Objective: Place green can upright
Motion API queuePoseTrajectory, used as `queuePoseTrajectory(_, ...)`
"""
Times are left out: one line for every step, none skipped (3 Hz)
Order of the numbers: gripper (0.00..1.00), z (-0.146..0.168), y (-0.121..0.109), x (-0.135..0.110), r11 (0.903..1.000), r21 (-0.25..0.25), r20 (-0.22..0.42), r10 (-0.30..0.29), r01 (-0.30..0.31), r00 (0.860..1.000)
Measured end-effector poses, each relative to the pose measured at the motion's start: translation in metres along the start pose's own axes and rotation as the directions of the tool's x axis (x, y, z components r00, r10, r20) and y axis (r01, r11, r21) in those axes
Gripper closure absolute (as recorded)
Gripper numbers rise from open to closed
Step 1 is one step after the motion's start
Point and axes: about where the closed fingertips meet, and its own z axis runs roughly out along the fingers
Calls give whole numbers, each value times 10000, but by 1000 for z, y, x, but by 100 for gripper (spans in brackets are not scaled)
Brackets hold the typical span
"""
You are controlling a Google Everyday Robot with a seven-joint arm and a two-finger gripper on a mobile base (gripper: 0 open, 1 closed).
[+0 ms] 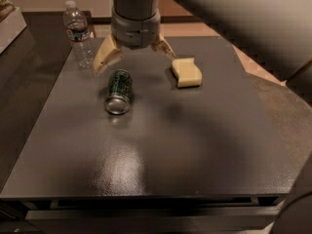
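On the table [195,145], green can [119,90] lies beneath spread claw [135,64]

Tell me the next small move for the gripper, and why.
Probably lower the gripper and ease it toward the camera, so its open fingers straddle the green can. The can lies on its side on the table, untouched, and the gripper hovers just behind it.

Spread claw [134,62] over sideways green can [119,89]
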Motion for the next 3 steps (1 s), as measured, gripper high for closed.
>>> queuePoseTrajectory(0,9,25,-8,9991,-83,-331,405,-408,9986)
queuePoseTrajectory(0,23,43,-13,9965,19,-598,840,-841,9947)
queuePoseTrajectory(0,38,50,-14,9917,238,-873,1279,-1262,9879)
